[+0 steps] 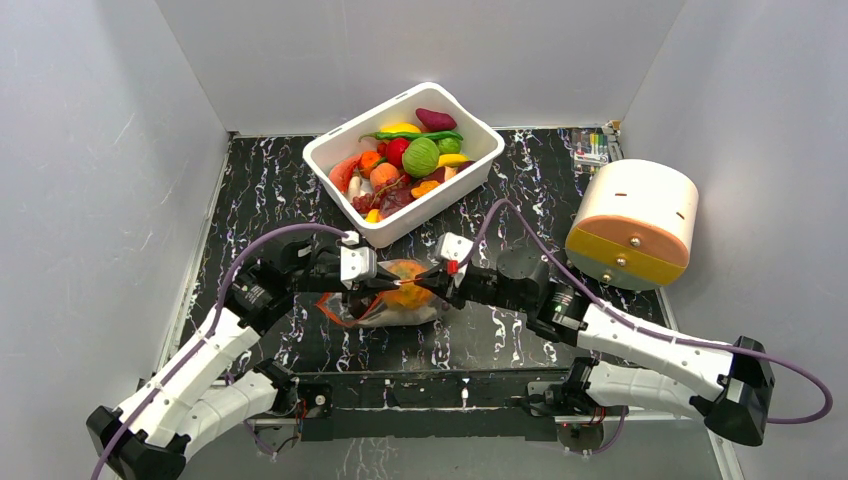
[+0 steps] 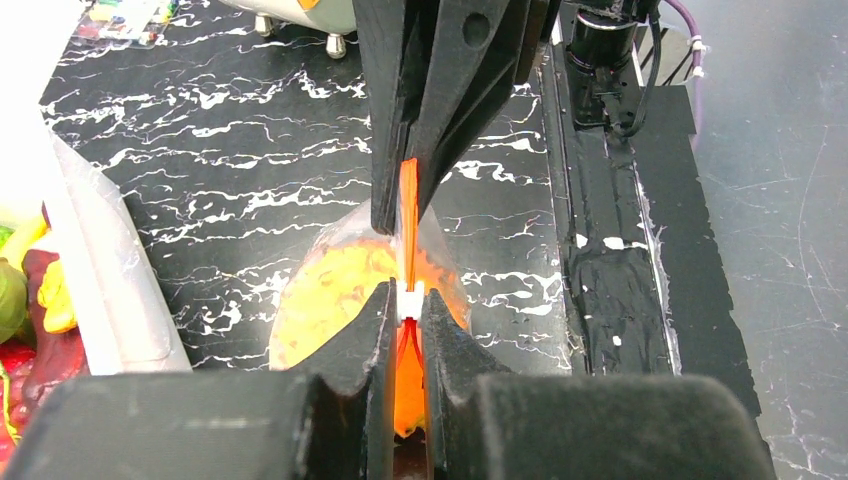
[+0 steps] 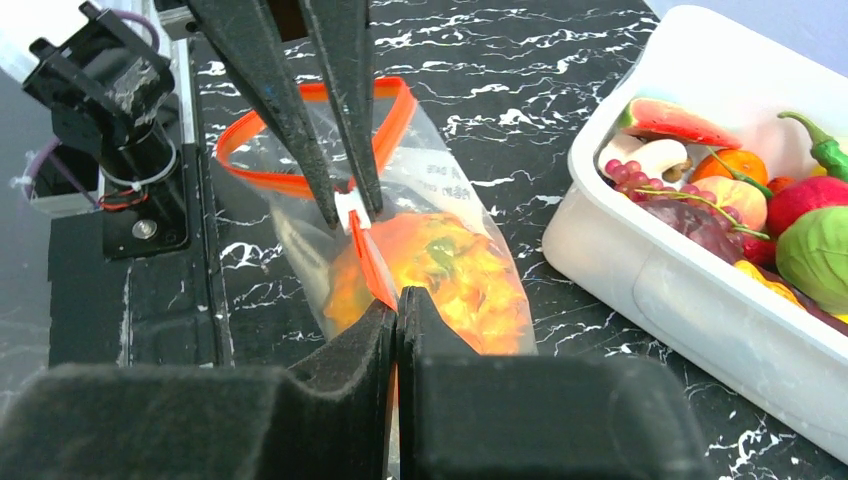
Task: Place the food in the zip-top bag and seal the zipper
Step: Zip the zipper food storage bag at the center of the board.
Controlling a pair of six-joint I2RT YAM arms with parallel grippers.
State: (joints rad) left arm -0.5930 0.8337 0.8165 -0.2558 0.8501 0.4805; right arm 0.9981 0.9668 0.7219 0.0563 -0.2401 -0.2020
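Seen from above, the left gripper (image 1: 378,287) and right gripper (image 1: 420,285) meet nose to nose over the zip-top bag (image 1: 398,316), which hangs directly beneath both. Orange-yellow food (image 1: 408,295) shows inside it, and a white tub (image 1: 450,195) of more toys sits just beyond their tips. In the left wrist view, the left gripper is clamped narrow on the zipper (image 2: 408,215) with the white slider (image 2: 407,302) pinched between its fingers. The right gripper faces it, pinched shut on the same red-orange strip a little further along. In the right wrist view, the strip runs flat and closed from the right gripper's own tips to the slider, while past the left gripper the mouth gapes in an open loop (so the seal looks only partly run). The film looks thin, crinkly and slick, likely to buckle if pushed, so the stiffer strip and slider are the sensible holds, with one end anchored. The toy looks light. A whitish printed patch (image 3: 440,180) beyond the right gripper carries writing too small to read.
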